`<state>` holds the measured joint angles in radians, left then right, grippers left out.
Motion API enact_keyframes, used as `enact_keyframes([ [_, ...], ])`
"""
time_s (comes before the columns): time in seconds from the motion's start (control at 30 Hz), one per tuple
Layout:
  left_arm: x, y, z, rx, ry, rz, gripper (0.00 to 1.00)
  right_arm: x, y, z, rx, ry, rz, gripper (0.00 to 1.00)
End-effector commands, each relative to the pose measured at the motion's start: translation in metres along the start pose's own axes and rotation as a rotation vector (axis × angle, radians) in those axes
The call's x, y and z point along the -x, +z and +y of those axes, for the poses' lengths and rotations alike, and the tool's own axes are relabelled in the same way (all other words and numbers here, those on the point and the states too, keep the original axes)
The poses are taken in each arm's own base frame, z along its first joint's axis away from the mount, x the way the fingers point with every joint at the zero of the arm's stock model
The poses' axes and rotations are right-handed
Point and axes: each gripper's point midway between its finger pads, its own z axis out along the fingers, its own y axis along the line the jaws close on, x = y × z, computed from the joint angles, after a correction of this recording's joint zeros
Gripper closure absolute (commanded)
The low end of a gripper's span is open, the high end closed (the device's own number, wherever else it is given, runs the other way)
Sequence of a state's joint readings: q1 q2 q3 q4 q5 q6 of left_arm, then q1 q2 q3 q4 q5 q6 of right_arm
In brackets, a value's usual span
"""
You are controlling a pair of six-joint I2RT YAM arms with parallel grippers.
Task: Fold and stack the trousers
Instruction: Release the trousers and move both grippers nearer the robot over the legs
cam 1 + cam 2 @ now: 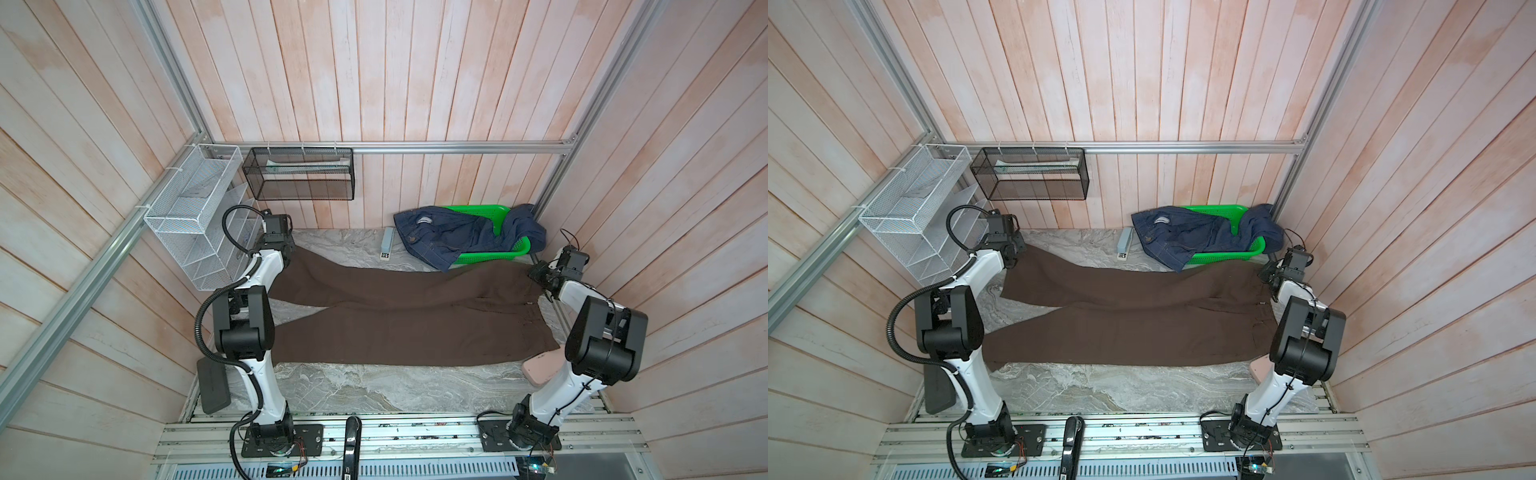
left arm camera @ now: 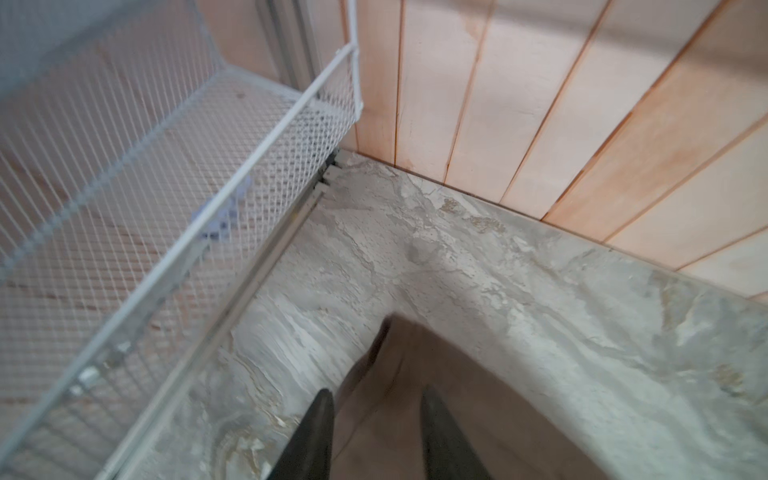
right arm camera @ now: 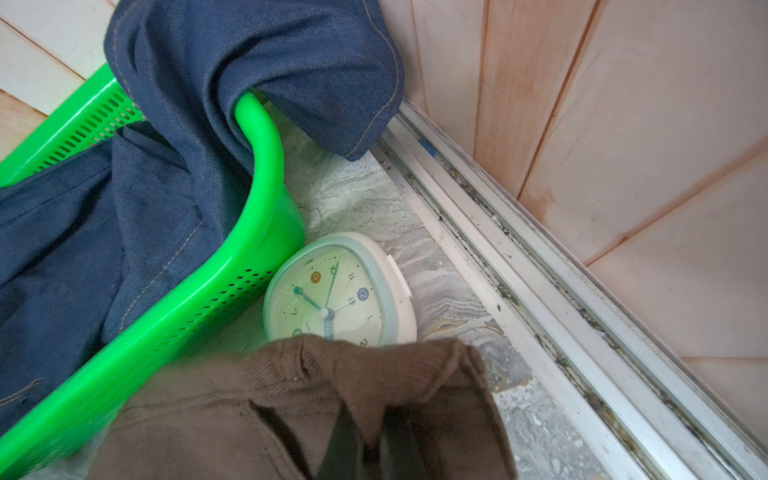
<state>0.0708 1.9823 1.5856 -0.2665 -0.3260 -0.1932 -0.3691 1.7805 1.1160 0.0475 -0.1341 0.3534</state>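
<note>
**Top views.** Brown trousers [image 1: 395, 320] [image 1: 1133, 324] lie flat on the marble table [image 1: 374, 390], reaching nearly from its left edge to its right edge. The waist is at the right. Both legs run left and part into a narrow V.
- The left gripper [image 1: 288, 250] [image 1: 1016, 250] sits over the hem of the far leg at far left. Its jaw state is not readable from here.
- The right gripper [image 1: 539, 277] [image 1: 1268, 275] is at the far right corner of the waist, against the cloth.
- At far right a green basket [image 1: 494, 249] stands just beyond the trousers, with a denim garment [image 1: 444, 235] draped over its rim.
- A white mesh rack [image 1: 191, 216] hangs on the left wall.

**Left wrist view.** The picture is blurred.
- Left gripper [image 2: 376, 390]: the two dark fingers [image 2: 320, 432] stand clearly apart, jaws parted to a moderate gap. I can make out nothing clamped.
- The hem corner of the trousers [image 2: 415, 361] is up off the table, between and beyond the fingertips. I cannot tell whether the cloth touches them.
- The rack is close alongside.

**Right wrist view.**
- Right gripper [image 3: 370, 436]: the jaws are drawn together on a raised fold of the trousers' waistband [image 3: 270, 395]. The cloth is bunched and lifted at the pinch.
- A pale clock [image 3: 340, 291] lies face up on the table just beside the basket wall [image 3: 232, 299]. Its near edge is hidden behind the lifted cloth.
- The denim hangs over the basket rim.
</note>
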Motion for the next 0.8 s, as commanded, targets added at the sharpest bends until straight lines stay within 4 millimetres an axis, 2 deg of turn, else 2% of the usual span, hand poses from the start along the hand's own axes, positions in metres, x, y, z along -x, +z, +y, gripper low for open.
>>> enact_keyframes([
  [0.0, 0.008, -0.006, 0.002, 0.016, 0.011, 0.002, 0.48, 0.006, -0.001, 0.002, -0.019, 0.005, -0.004, 0.89],
  [0.07, 0.017, -0.017, 0.000, 0.012, 0.013, -0.015, 0.42, 0.007, -0.003, 0.004, -0.020, 0.004, 0.001, 0.75],
  [0.13, 0.026, -0.032, 0.000, 0.007, 0.004, -0.029, 0.38, 0.007, -0.007, 0.005, -0.026, 0.010, 0.009, 0.65],
  [0.23, 0.040, -0.060, 0.001, -0.012, -0.036, -0.045, 0.36, 0.007, -0.015, 0.003, -0.062, 0.047, 0.042, 0.53],
  [0.33, 0.042, -0.092, 0.004, -0.044, -0.098, -0.033, 0.36, 0.009, -0.029, -0.001, -0.121, 0.097, 0.088, 0.44],
  [0.47, 0.024, -0.131, 0.011, -0.103, -0.165, 0.010, 0.37, 0.005, -0.060, -0.003, -0.189, 0.169, 0.113, 0.39],
  [0.53, 0.007, -0.147, 0.013, -0.131, -0.187, 0.042, 0.37, -0.005, -0.075, -0.005, -0.214, 0.232, 0.122, 0.39],
  [0.6, -0.013, -0.162, 0.011, -0.188, -0.211, 0.080, 0.37, -0.021, -0.085, 0.001, -0.209, 0.284, 0.155, 0.39],
  [0.77, -0.077, -0.186, -0.002, -0.303, -0.241, 0.214, 0.39, -0.080, -0.111, -0.003, -0.282, 0.348, 0.280, 0.37],
])
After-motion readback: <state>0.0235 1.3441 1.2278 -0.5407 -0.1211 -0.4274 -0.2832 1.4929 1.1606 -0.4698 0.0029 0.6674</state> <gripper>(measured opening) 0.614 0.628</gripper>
